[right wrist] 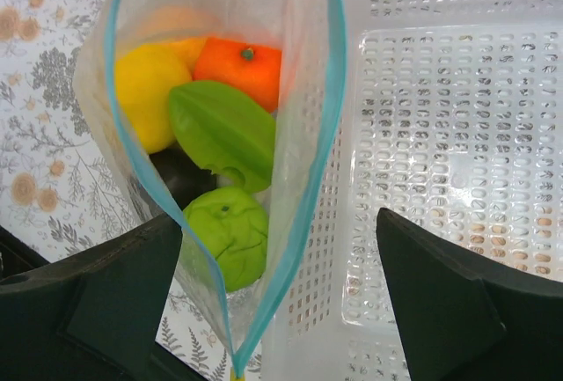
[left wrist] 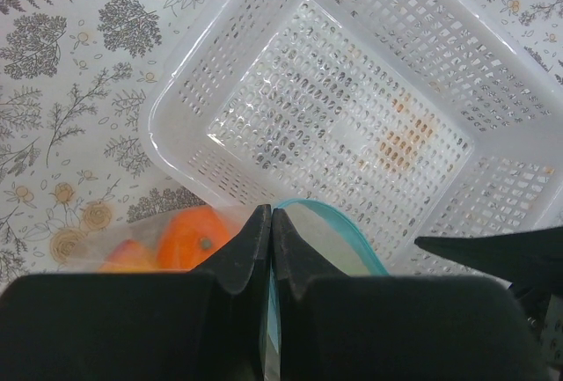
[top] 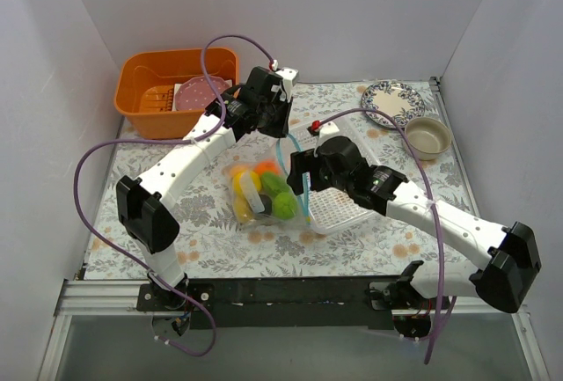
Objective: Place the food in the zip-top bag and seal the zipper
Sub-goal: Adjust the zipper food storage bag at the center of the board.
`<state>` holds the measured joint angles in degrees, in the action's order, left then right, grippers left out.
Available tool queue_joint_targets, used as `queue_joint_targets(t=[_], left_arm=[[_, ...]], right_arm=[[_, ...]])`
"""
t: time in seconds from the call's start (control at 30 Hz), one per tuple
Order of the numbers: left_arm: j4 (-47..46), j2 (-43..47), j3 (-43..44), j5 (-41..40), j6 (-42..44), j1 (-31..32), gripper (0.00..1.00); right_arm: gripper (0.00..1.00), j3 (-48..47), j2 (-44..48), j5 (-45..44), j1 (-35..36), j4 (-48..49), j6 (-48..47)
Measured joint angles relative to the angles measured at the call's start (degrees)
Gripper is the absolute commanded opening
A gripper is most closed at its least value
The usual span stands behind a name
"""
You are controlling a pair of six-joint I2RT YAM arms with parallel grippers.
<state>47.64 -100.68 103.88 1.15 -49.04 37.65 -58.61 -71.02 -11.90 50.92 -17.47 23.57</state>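
The clear zip-top bag [top: 262, 189] lies mid-table with its mouth open toward the right arm. The food [right wrist: 224, 130] sits inside: a yellow piece [right wrist: 145, 91], an orange one [right wrist: 242, 64], two green ones and a dark ball [right wrist: 180, 174]. My left gripper [left wrist: 271, 214] is shut on the far end of the teal zipper [left wrist: 352, 233], holding that corner up. My right gripper [right wrist: 280, 218] is open and straddles the near end of the zipper [right wrist: 330, 135], whose two strips are spread apart. Neither of its fingers touches the bag.
A white mesh basket [top: 339, 209] stands right against the bag's mouth, under my right gripper. An orange bin [top: 145, 91] holding a pink plate is at the back left. A patterned plate [top: 391, 102] and a beige bowl [top: 428, 136] are at the back right.
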Motion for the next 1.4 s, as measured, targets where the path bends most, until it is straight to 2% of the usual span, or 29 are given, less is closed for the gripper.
queue_joint_targets(t=[0.23, 0.5, 0.73, 1.13, 1.23, 1.27, 1.33, 1.37, 1.4], left_arm=[[-1.44, 0.42, -1.36, 0.96, -0.11, 0.0, 0.0], [-1.81, 0.42, -1.4, 1.16, -0.24, 0.0, 0.0], [-1.81, 0.42, -1.4, 1.44, -0.26, 0.0, 0.01], [-2.8, 0.42, -1.4, 2.73, -2.34, 0.0, 0.04], [-3.45, 0.42, -1.4, 2.71, -3.32, 0.0, 0.07], [-3.65, 0.42, -1.4, 2.71, -3.48, 0.0, 0.09], [-4.26, 0.42, -1.4, 2.69, -3.91, 0.0, 0.1], [-4.76, 0.42, -1.4, 2.67, -4.13, 0.0, 0.15], [-5.2, 0.42, -1.4, 2.64, -4.35, 0.0, 0.19]], right_arm=[[0.98, 0.33, -1.92, 9.05, -7.63, 4.66, -1.18], [0.98, 1.14, -5.75, 18.18, -8.02, 7.67, -2.05], [0.98, 3.32, -2.58, 19.96, -8.04, 10.58, -1.97], [0.98, -0.28, -9.4, 21.16, -8.04, 10.43, -2.6], [0.83, -1.22, -9.86, 21.57, -8.04, 10.51, -2.69], [0.69, -1.29, -9.86, 21.75, -8.04, 10.67, -2.69], [0.57, -1.29, -9.86, 21.99, -8.04, 11.1, -2.73], [0.46, -1.29, -9.86, 22.16, -8.04, 11.19, -2.6], [0.42, -1.29, -9.86, 22.18, -8.04, 11.37, -2.49]])
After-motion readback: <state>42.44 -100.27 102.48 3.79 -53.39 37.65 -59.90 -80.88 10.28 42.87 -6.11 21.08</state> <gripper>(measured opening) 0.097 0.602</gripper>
